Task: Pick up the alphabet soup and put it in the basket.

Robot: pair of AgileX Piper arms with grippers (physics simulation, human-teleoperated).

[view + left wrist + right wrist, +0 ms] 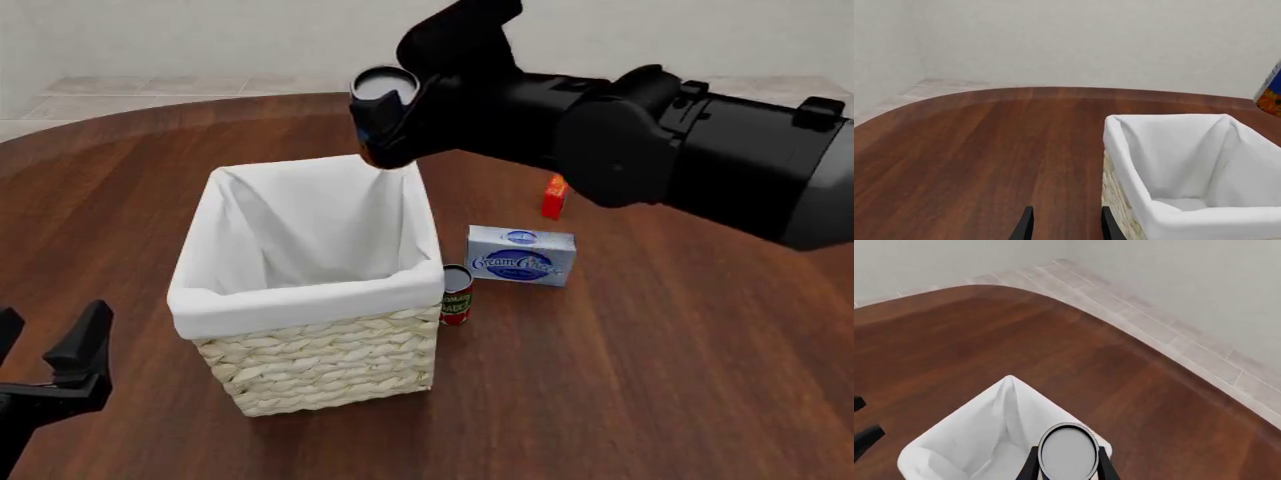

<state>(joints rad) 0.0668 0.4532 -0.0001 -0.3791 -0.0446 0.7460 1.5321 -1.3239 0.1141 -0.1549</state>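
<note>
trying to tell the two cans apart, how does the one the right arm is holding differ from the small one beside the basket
The alphabet soup is held in the air by the right gripper over the basket's far rim; the red and green can stands on the table against the basket. The soup can looks larger. Both are upright cylinders.

Pale blue rectangular box (521,255) standing on its long edge on the table: script wording reads roughly "Cream Cheese". Small red-and-green can (457,295) label: too small to read.
</note>
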